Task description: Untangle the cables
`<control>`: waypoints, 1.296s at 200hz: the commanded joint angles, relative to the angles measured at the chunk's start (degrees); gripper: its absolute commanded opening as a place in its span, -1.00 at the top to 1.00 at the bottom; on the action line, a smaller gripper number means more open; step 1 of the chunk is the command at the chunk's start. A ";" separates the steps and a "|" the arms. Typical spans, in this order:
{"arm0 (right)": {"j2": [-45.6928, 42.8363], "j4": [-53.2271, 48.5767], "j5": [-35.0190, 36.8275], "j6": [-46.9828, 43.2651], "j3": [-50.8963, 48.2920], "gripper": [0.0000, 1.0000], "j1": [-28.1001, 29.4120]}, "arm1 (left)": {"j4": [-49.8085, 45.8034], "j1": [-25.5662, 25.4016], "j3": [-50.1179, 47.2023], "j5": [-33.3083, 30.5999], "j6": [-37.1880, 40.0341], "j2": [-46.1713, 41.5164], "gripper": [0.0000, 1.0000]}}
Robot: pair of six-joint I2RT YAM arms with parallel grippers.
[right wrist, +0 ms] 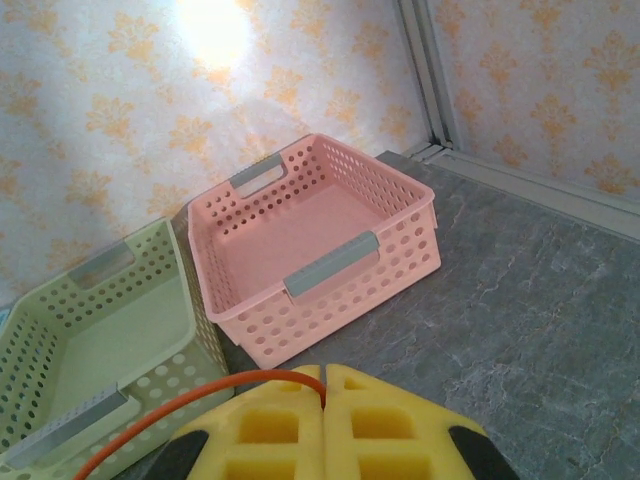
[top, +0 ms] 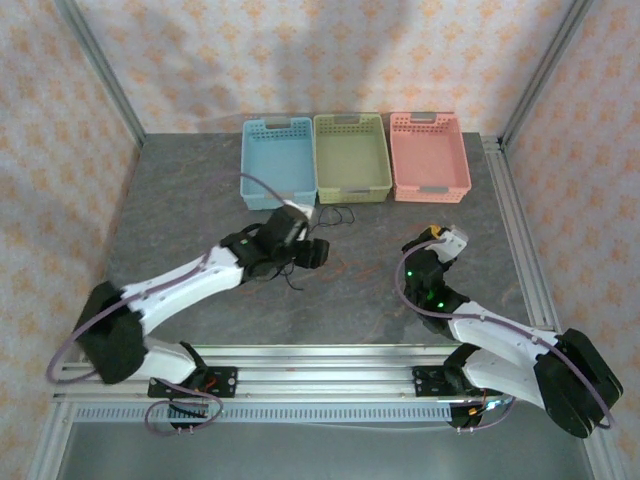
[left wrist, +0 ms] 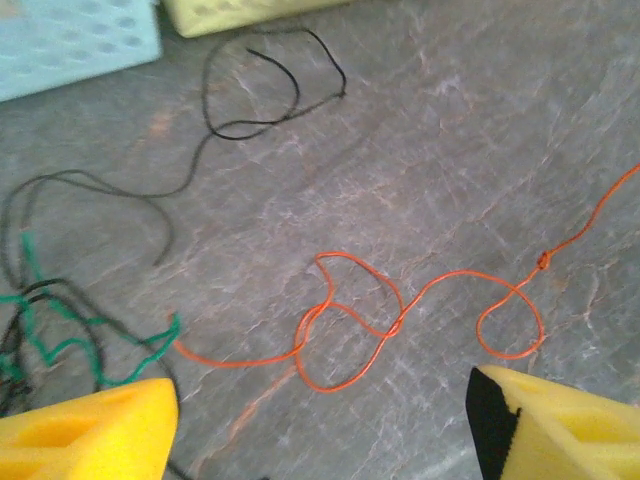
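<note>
Several cables lie on the grey table in the left wrist view. A red-orange cable (left wrist: 394, 329) loops and crosses itself, with a small knot further right. A black cable (left wrist: 238, 137) curls toward the baskets, and a green cable (left wrist: 97, 360) tangles with black wire at the left edge. My left gripper (left wrist: 320, 430) moves open well above the orange loops, its yellow fingers wide apart and nothing between them. My right gripper (right wrist: 323, 400) is shut on the red-orange cable (right wrist: 241, 378), which arcs away to the left. From above, the left gripper (top: 310, 250) and right gripper (top: 445, 237) are well apart.
Three perforated baskets stand in a row at the back: blue (top: 270, 190), green (top: 352, 190) and pink (top: 430, 190). The pink basket (right wrist: 330, 290) is right ahead of the right gripper. A metal frame rail (top: 510, 220) runs along the table's right edge.
</note>
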 commanded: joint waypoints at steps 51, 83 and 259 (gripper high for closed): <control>0.74 -2.58 -0.80 2.23 -0.05 1.00 -1.00 | -8.72 -2.08 12.60 -2.69 4.92 20.47 -0.32; 1.45 -3.31 -1.19 2.47 0.51 1.00 -1.08 | -9.64 -2.02 14.05 -5.87 5.21 23.54 -0.22; 1.69 -3.40 1.16 -0.87 1.03 1.00 -1.50 | -16.66 -3.85 20.74 -15.12 5.16 20.51 1.00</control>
